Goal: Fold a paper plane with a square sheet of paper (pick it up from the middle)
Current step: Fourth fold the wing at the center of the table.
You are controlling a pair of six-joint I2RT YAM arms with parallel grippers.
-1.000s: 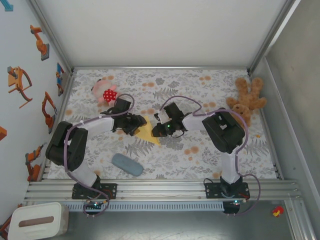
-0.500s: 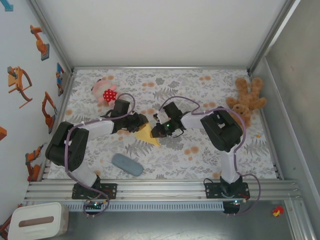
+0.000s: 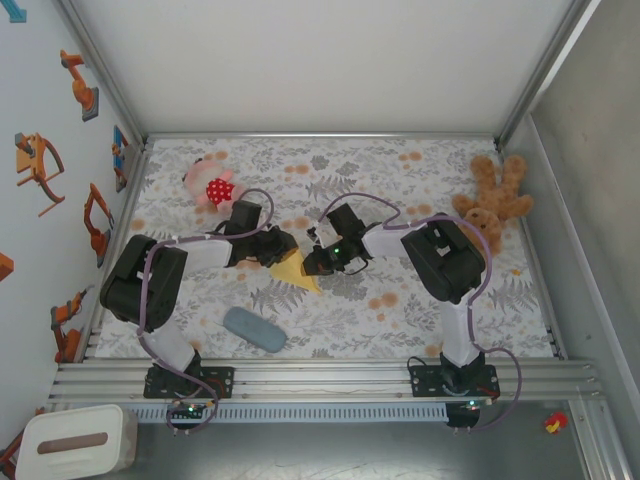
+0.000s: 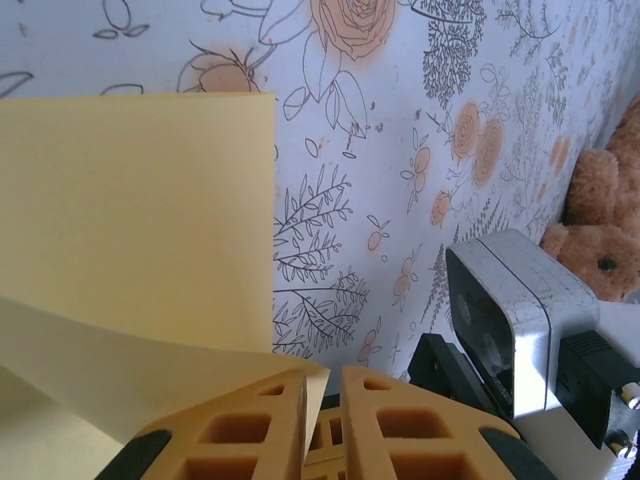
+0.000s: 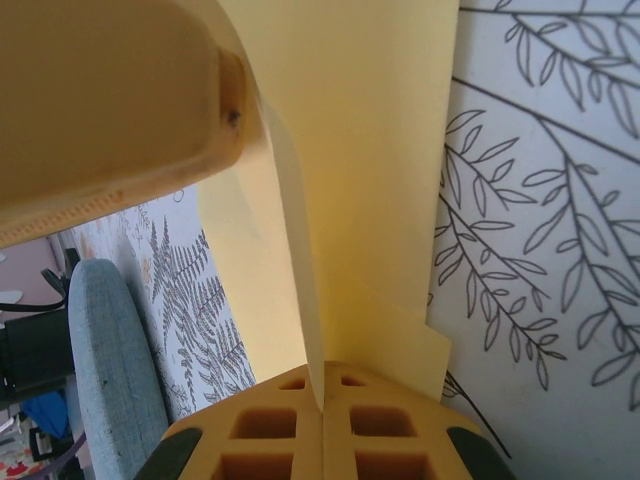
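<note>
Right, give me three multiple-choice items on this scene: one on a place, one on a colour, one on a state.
1. Where is the brown teddy bear?
A. far right of the table
B. near left corner
C. between the arms

2. What colour is the paper?
A. blue
B. yellow
C. white

3. How is the right gripper?
A. wide open
B. shut on the paper
C. holding the bear

Answers: 1 A, it lies by the right wall; 2 B, plain yellow in each view; 3 B, the sheet's edge runs between its closed fingers.

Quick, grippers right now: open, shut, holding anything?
Left gripper: closing on an edge of the yellow paper.
Right gripper: shut on another edge of the paper.
</note>
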